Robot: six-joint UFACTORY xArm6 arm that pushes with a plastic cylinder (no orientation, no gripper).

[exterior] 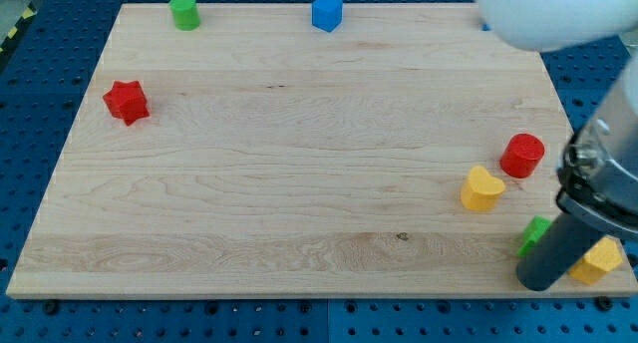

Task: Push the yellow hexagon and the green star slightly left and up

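My tip down at board's bottom-right corner, bare rod, nothing pinched. Green star touching rod on its left, half hidden behind it. Yellow hexagon just right of rod (partly covered). Yellow heart and red cylinder near, above. Red star far left; green cylinder, blue cube along top edge of wooden board.

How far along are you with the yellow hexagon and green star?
Done: nothing I can confirm; both blocks sit at the board's bottom right corner. In hand: my tip is down beside them, the green star partly hidden at its upper left, the yellow hexagon at its right. Left: moving both slightly left and up, near the yellow heart.
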